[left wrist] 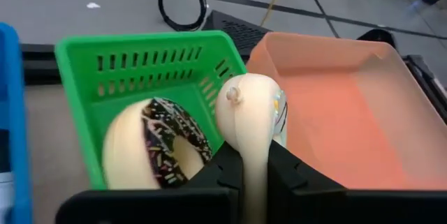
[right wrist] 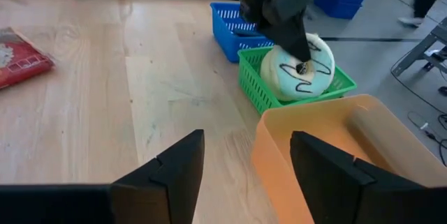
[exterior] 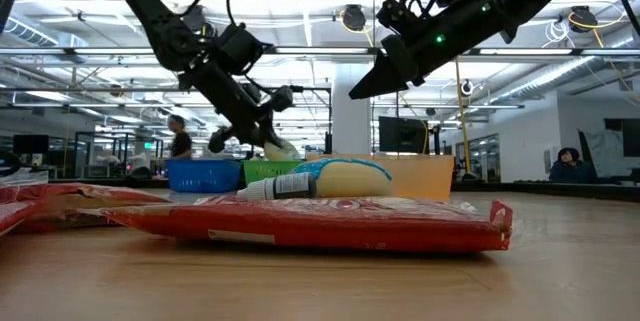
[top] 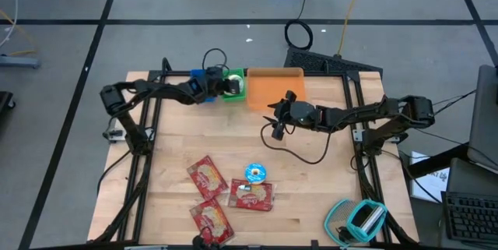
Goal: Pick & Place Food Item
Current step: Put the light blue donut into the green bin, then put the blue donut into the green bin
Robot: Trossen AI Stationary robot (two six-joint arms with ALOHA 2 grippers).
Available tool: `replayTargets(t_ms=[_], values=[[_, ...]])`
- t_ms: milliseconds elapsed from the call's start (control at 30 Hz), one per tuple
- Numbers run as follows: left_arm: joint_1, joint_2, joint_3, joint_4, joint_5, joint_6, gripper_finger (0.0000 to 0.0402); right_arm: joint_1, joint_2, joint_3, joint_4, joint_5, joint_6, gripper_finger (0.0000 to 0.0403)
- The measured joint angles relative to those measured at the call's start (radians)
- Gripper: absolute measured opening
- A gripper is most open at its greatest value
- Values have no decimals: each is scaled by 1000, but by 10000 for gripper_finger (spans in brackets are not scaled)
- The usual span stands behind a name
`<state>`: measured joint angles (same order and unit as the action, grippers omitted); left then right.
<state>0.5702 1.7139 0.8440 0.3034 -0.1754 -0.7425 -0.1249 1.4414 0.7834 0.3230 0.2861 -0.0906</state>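
Observation:
A green basket point(left wrist: 91, 77) stands at the table's far edge, between a blue basket point(top: 201, 77) and an orange bin point(left wrist: 342, 91). In the green basket lies a doughnut with chocolate icing point(left wrist: 157, 151). My left gripper point(left wrist: 253, 182) is shut on a second doughnut with pale green icing point(right wrist: 297, 70), right over the green basket. I cannot tell whether this doughnut touches the basket. My right gripper point(right wrist: 246, 161) hangs open above the table just in front of the orange bin point(top: 274, 88), with nothing between its fingers. My left gripper pinches the pale green doughnut between its two fingers, one on the iced face point(right wrist: 302, 62) and one on the back. The fingers slant down from the table's left. The doughnut stands on edge point(left wrist: 251, 158), its rim pointing away from the fingers.
Three red packets point(top: 206, 176) point(top: 250, 195) point(top: 212, 220) lie near the table's front edge, with a small blue-and-white item point(top: 255, 174) among them. A teal-rimmed grey container point(top: 359, 219) sits at the front right corner. Bare wood point(top: 179, 133) lies between packets and baskets.

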Motion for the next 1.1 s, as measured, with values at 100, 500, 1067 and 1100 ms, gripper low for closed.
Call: replayTargets(t_ms=[100, 500, 1067, 1100], values=[[-2, 3, 0, 9, -2, 7, 22, 0, 0, 0, 0, 0, 0, 199], [-2, 2, 0, -22, -9, 2, 144, 0, 0, 0, -6, -2, 1, 197], [-2, 1, 0, -16, 93, 7, 238, 0, 0, 0, -17, -3, 13, 198], [-1, 1, 0, -15, 98, 8, 236, 0, 0, 0, -21, -3, 15, 198]])
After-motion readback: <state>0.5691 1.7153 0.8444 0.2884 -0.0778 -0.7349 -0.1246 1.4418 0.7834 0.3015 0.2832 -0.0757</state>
